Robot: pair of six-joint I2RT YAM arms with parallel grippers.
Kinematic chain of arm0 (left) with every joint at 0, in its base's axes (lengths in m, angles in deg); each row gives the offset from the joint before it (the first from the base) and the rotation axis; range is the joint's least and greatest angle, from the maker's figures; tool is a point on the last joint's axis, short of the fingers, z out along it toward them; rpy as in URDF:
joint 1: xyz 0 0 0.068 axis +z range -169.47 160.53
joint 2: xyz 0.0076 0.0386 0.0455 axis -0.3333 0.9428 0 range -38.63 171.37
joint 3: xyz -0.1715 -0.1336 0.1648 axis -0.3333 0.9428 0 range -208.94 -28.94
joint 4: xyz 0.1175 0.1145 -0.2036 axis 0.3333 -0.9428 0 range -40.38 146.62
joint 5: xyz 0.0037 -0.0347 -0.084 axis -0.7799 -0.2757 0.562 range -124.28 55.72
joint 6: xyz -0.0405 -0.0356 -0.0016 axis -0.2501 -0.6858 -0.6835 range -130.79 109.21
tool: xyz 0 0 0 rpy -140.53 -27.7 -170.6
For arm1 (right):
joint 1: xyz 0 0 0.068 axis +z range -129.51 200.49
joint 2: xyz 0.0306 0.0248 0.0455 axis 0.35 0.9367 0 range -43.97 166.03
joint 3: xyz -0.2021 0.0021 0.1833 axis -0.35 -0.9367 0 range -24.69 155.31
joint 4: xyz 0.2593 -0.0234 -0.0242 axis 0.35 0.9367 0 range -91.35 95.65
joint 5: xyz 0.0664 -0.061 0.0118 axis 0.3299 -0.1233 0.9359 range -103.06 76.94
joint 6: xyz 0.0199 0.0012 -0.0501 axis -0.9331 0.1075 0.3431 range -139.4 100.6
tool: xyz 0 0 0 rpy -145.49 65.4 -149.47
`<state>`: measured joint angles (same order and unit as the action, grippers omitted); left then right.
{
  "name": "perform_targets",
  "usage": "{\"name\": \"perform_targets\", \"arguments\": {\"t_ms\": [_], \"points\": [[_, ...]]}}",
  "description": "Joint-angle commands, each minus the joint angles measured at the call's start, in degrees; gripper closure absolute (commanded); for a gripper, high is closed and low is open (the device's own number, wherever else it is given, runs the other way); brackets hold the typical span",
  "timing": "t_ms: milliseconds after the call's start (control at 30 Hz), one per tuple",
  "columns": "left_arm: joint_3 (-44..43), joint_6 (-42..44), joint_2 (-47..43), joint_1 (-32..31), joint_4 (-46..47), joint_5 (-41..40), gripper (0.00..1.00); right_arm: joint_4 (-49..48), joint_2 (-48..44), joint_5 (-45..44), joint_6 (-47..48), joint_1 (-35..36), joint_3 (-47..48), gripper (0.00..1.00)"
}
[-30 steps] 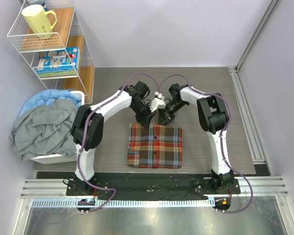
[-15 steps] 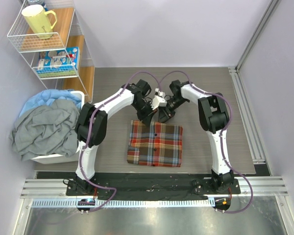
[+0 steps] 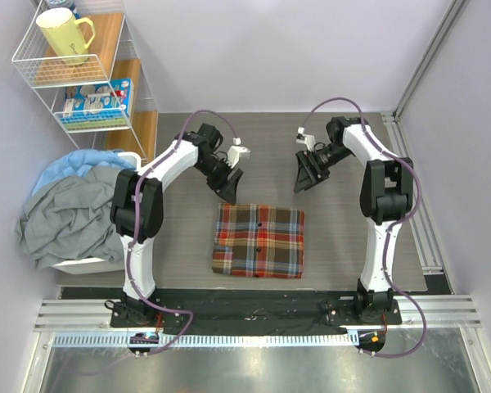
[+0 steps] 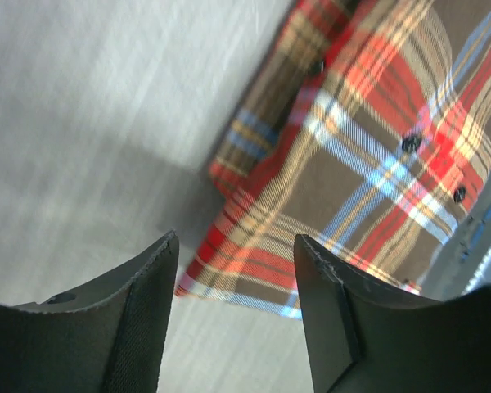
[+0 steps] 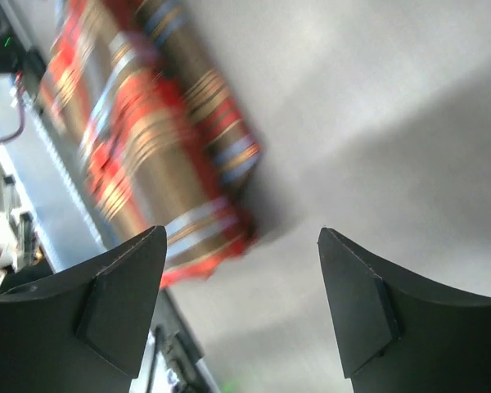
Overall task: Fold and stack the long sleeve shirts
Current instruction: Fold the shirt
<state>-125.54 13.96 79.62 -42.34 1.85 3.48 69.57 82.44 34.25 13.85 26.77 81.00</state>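
Note:
A plaid long sleeve shirt (image 3: pixel 259 241) in red, brown and yellow lies folded into a neat rectangle on the table, near the front middle. My left gripper (image 3: pixel 227 190) hovers just beyond its far left corner, open and holding nothing. My right gripper (image 3: pixel 303 180) hangs above the table past the far right corner, open and empty too. In the left wrist view the folded shirt (image 4: pixel 360 155) shows beyond the open gripper (image 4: pixel 236 250). A blurred edge of the shirt (image 5: pixel 155 147) appears in the right wrist view, past the wide-open gripper (image 5: pixel 241 246).
A white bin (image 3: pixel 86 264) heaped with grey and blue garments (image 3: pixel 69 214) stands at the left. A wire rack (image 3: pixel 82 78) with a yellow mug (image 3: pixel 63 34) and a box hangs at the back left. A metal rail (image 3: pixel 413 188) runs along the right edge.
Both grippers have let go of the shirt's far edge, opened, and swung apart and back, the left toward the left, the right toward the right. The shirt stays folded in place.

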Motion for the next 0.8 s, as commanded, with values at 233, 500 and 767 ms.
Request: {"name": "perform_targets", "arguments": {"t_ms": [233,500,767], "points": [[7.1,-0.1,-3.6,0.3,0.4,-0.2,0.37,1.7,-10.1,-0.8,6.6,3.7,-14.0,0.2],[7.5,0.6,-2.3,1.1,1.2,-1.3,0.4,-4.2,-7.8,-6.3,5.9,4.9,-15.7,0.37],[3.8,-4.2,2.3,2.0,6.4,-7.9,0.59,-14.5,-5.0,-9.3,-4.3,4.5,-15.9,0.82]]}}
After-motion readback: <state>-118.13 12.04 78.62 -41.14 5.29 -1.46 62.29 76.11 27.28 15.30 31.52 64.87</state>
